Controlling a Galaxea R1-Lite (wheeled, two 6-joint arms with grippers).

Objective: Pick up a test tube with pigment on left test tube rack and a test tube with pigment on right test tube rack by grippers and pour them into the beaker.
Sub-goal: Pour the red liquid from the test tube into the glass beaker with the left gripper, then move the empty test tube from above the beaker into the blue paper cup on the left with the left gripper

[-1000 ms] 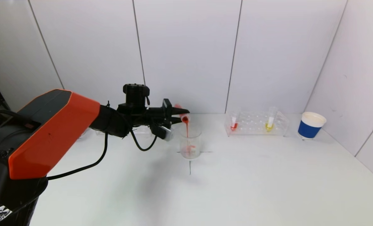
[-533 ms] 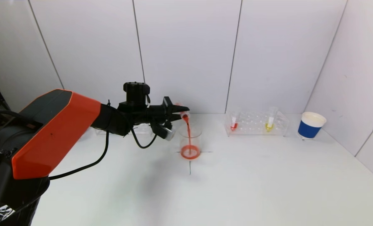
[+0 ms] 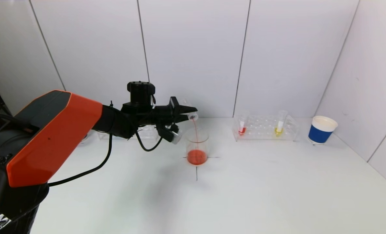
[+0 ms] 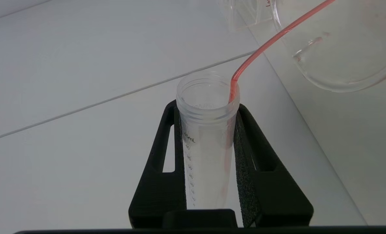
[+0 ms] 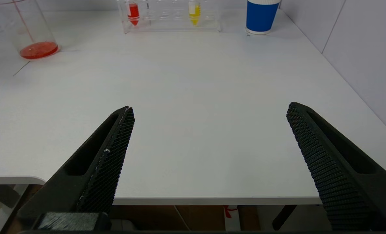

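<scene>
Test tube (image 4: pixel 209 136) — between left gripper (image 4: pixel 207 107) pads

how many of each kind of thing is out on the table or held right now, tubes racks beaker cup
test tubes: 3 (held, red, yellow)
test tube racks: 2 (left, right)
beaker: 1
paper cup: 1
total: 7

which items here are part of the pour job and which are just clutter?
In play:
- test tube, tipped, clamped in the left gripper, thin red stream running out
- beaker, red liquid in the bottom
- right rack with a red tube and a yellow tube
- right gripper, open, at the near table edge

Just lying about:
- blue paper cup, beside the rack
</scene>
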